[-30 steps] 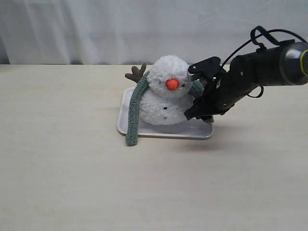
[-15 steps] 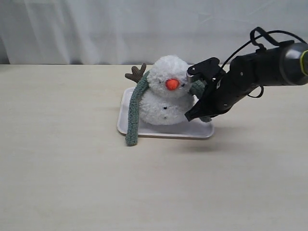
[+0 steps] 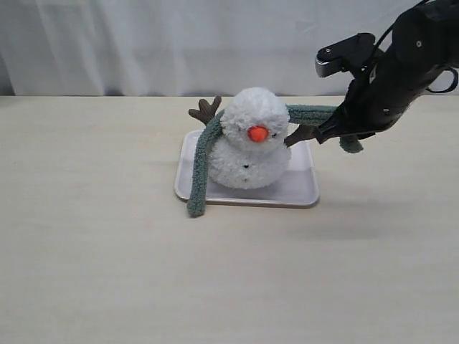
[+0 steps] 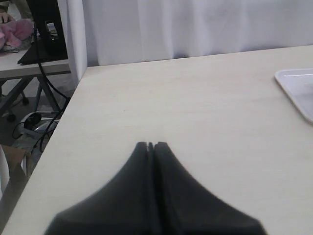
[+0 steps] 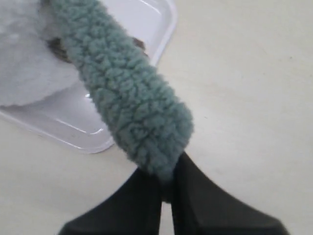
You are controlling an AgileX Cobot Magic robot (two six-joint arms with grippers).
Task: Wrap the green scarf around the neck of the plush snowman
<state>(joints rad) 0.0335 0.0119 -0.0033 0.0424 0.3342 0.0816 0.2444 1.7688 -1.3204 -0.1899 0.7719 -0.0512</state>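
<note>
Our right claw (image 5: 166,182) pinches tight on one rounded end of the long grey-green knitted scarf (image 5: 131,100), raised beside the fluffy white plush snowman (image 3: 247,147) that sits in the white rectangular tray (image 3: 305,192) on the pale counter (image 3: 107,251). The scarf's middle is hidden behind the snowman, and its other end trails over the tray's edge. Our left claw (image 4: 150,146) is closed on nothing and shows only in its own wrist view.

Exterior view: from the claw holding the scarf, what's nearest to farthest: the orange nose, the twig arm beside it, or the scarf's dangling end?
From the right claw:
1. Twig arm, right beside it.
2. Orange nose, mid-face.
3. Scarf's dangling end, on the far side, hanging past the tray.
</note>
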